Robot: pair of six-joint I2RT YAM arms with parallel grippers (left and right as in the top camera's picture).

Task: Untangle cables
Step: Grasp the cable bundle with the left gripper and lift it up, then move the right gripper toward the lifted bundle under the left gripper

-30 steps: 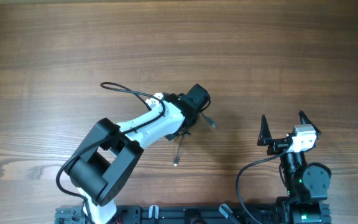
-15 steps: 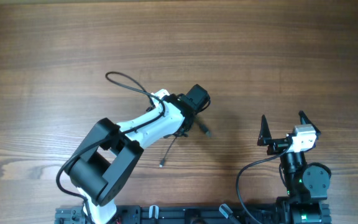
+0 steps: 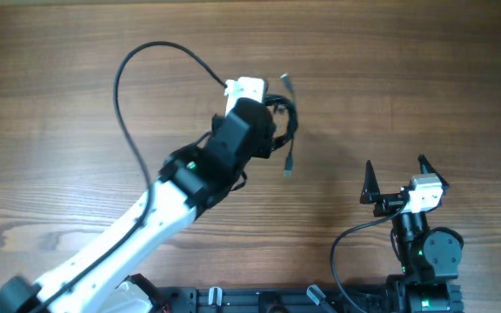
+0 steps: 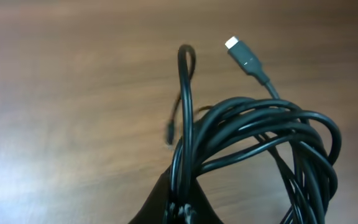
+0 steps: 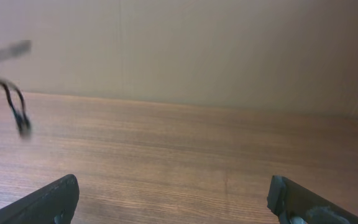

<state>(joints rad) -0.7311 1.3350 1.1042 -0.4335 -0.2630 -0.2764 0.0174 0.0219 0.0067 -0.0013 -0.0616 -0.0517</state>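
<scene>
The cables (image 4: 260, 134) are a tangled coil of thin black cords hanging above the table. My left gripper (image 4: 182, 208) is shut on a few strands at the coil's left side. One grey plug end (image 4: 243, 55) sticks up out of the coil. From overhead the cables (image 3: 283, 122) hang just right of the raised left gripper (image 3: 266, 130), with one plug (image 3: 286, 81) pointing to the far side and another plug (image 3: 288, 170) dangling nearer. My right gripper (image 3: 398, 176) stands open at the near right with nothing in it. In the right wrist view the cables (image 5: 16, 109) show far left.
The left arm's own thick black cable (image 3: 127, 74) arcs out over the far left of the wooden table (image 3: 407, 69). The right arm's base (image 3: 424, 252) sits at the near right edge.
The left arm has risen and swung toward the far side, lifting the cable bundle off the table. Its plug ends now dangle. The right arm has not moved.
</scene>
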